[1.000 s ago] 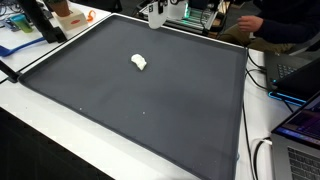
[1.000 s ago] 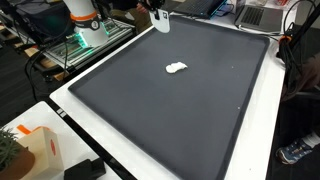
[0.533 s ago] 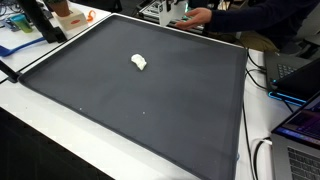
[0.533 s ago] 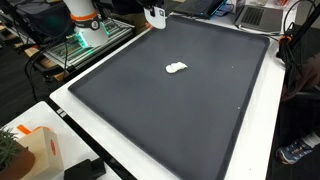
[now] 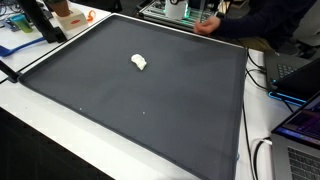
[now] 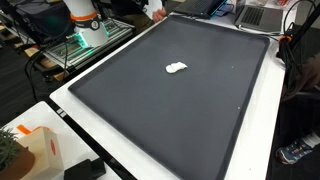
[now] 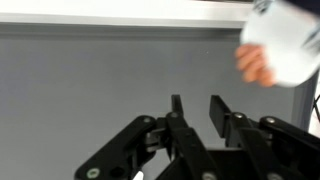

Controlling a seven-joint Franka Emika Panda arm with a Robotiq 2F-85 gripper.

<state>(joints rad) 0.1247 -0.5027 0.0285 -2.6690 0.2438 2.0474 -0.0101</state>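
Observation:
In the wrist view my gripper (image 7: 196, 100) has its two black fingers parted by a narrow gap, with nothing between them, above the dark grey mat (image 7: 90, 80). At the upper right a person's hand (image 7: 255, 65) holds a white object (image 7: 288, 42), clear of my fingers. A small white lump (image 5: 139, 62) (image 6: 176, 68) lies alone on the mat in both exterior views, far from the gripper. The person's hand (image 5: 206, 26) reaches over the mat's far edge. I cannot make out the gripper in the first exterior view.
The big dark mat (image 5: 150, 110) (image 6: 190, 100) covers a white table. The robot base (image 6: 84, 20) stands by one corner. Laptops and cables (image 5: 295, 90) line one side. An orange and white box (image 6: 35, 150) sits at a near corner.
A second ago my gripper was shut on the white object at the mat's far edge. A person's hand came in and took it, my jaws parted, and the gripper left the first exterior view.

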